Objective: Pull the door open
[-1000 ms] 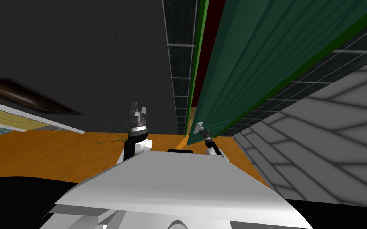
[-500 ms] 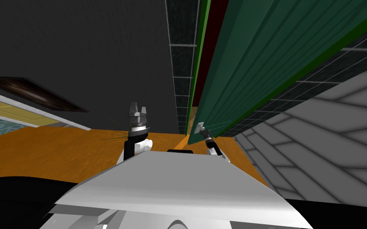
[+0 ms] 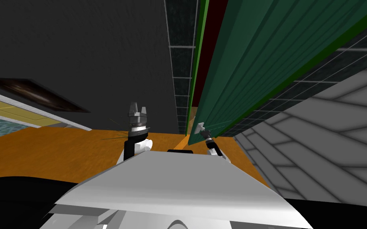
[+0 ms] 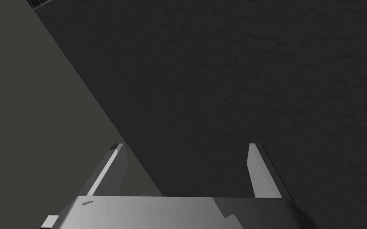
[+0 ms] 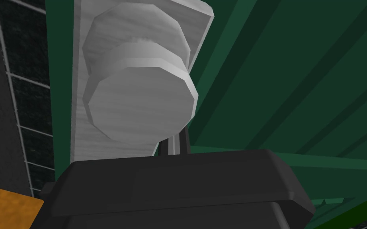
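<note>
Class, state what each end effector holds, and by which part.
Left end effector: nothing. Right end effector: shut beside the knob; hold cannot be told.

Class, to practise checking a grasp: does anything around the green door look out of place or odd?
Yes. The right gripper is shut and tucked behind the edge of the round light grey knob on the green panelled door, rather than clasping the knob's sides.

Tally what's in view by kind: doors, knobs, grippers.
Doors: 2, the green door and the yellow door
Knobs: 1, the light grey knob
Grippers: 2, left gripper open, right gripper shut at the knob
Total: 5
</note>
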